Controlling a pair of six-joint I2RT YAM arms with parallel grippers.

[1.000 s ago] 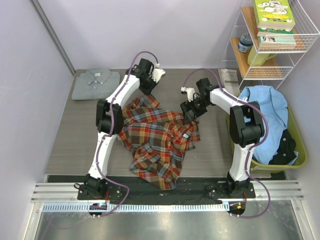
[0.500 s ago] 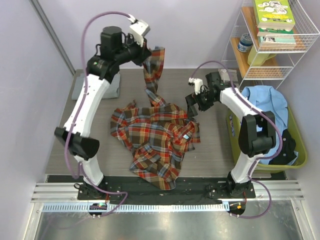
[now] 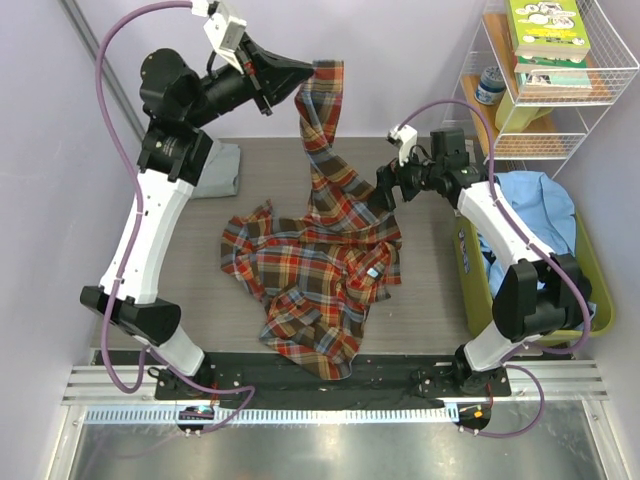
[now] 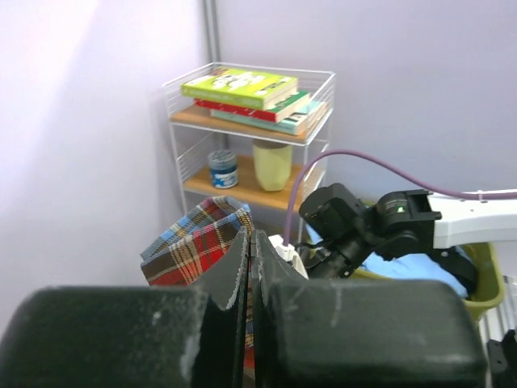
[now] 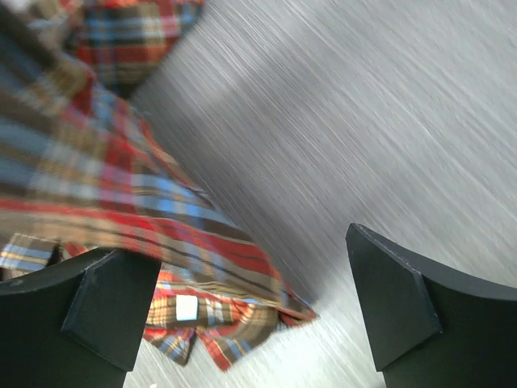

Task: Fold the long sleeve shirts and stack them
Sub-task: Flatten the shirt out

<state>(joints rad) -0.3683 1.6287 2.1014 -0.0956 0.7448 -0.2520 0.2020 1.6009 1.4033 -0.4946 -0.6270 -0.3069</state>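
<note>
The plaid flannel shirt point(image 3: 320, 280) lies crumpled on the table, with one part pulled up high at the back. My left gripper point(image 3: 305, 72) is shut on that raised part, and the plaid cloth point(image 4: 198, 242) shows pinched between its fingers. My right gripper point(image 3: 383, 190) is open well above the table, beside the shirt's right edge. The plaid cloth point(image 5: 121, 178) lies under its left finger and between the jaws. The pale grey shirt point(image 3: 225, 165) lies at the back left, mostly hidden behind my left arm.
A green basket point(image 3: 590, 290) holding blue and dark clothes stands at the right table edge. A white wire shelf point(image 3: 545, 90) with books, a jar and a cup stands at the back right. A white paper point(image 3: 458, 150) lies by the shelf.
My left gripper has risen from the table to high at the back, lifting part of the plaid shirt. My right gripper has risen too.
</note>
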